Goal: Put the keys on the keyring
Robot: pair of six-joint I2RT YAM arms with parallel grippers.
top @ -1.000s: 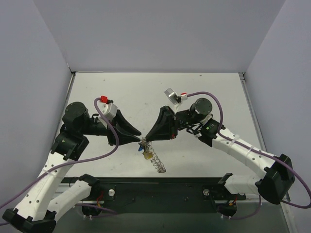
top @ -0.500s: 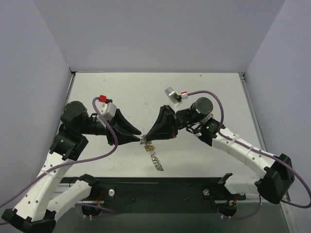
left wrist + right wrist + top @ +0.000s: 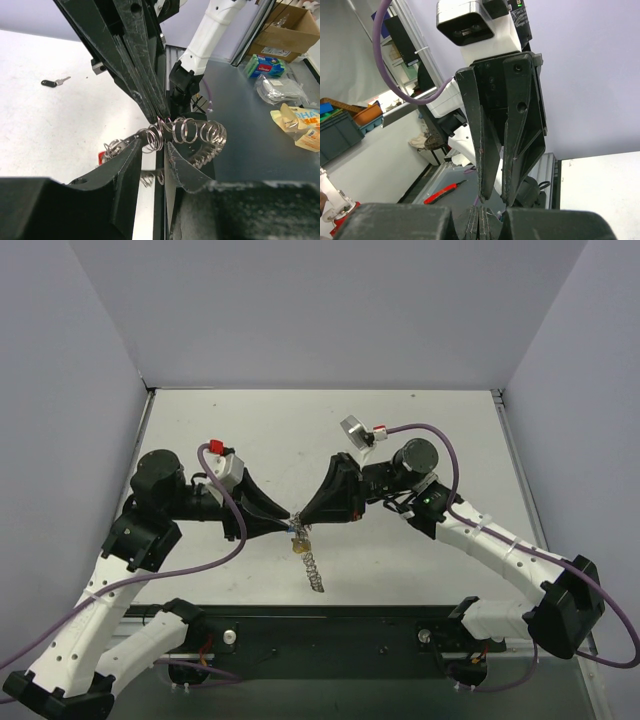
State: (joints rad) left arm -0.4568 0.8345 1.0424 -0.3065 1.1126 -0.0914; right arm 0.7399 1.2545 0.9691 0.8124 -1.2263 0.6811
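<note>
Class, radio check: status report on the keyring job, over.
Left gripper and right gripper tip to tip, only the right shut on silvery coiled-wire keyring. Small yellowish key hangs beneath. Black-headed key on table, well clear.

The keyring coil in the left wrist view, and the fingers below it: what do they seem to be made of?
The keyring looks like thin bare metal wire, silvery and polished: bright glints run along each loop. The fingers of the left gripper look like hard black plastic, dull in finish: they show hardly any shine. Which plastic cannot be told.
</note>
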